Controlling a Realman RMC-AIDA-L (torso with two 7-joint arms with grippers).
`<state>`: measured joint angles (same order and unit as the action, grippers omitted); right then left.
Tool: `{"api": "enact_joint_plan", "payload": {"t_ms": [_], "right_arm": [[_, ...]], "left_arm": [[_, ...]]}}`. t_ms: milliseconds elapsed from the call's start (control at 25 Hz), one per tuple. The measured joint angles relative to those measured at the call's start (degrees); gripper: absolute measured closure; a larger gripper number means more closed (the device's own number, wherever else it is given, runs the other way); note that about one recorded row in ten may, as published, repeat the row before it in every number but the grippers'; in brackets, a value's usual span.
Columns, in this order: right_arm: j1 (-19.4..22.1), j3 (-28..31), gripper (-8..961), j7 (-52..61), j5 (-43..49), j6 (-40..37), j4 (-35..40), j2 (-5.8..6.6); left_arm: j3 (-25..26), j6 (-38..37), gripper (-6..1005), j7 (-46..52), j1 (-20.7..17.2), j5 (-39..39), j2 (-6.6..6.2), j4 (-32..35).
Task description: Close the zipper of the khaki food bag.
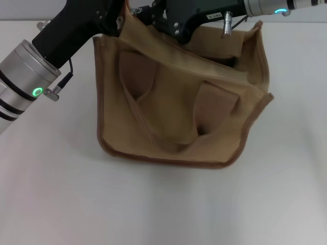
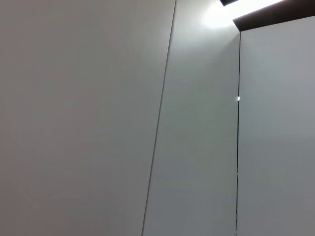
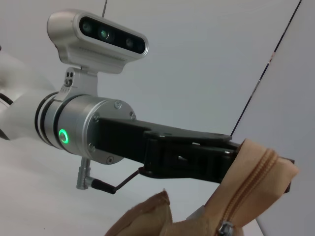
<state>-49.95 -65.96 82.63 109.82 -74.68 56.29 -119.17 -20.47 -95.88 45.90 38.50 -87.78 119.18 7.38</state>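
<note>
The khaki food bag stands on the white table, its strap handles hanging down the near side. Its top gapes at the far right. In the right wrist view my left gripper is shut on the bag's end, where the zipper runs down to a small silver pull. In the head view the left gripper is at the bag's far left top corner. My right gripper reaches over the bag's top beside it. The left wrist view shows none of these.
The white table spreads around the bag on all sides. My left arm crosses the table's left part. The left wrist view holds pale wall panels and a bright light.
</note>
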Motion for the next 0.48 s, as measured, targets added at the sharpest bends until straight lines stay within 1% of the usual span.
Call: {"api": "enact_joint_plan", "payload": {"t_ms": [320, 480], "right_arm": [[0.2, 0.2, 952, 0.1, 0.0, 0.1, 0.3, -0.01], [1.1, 0.2, 952, 0.3, 0.0, 0.1, 1.1, 0.05]], "left_arm": [[0.0, 0.0, 976, -0.1, -0.1, 0.0, 0.00, 0.0], [0.5, 0.0, 976, -0.3, -0.2, 0.0, 0.00, 0.0]]}}
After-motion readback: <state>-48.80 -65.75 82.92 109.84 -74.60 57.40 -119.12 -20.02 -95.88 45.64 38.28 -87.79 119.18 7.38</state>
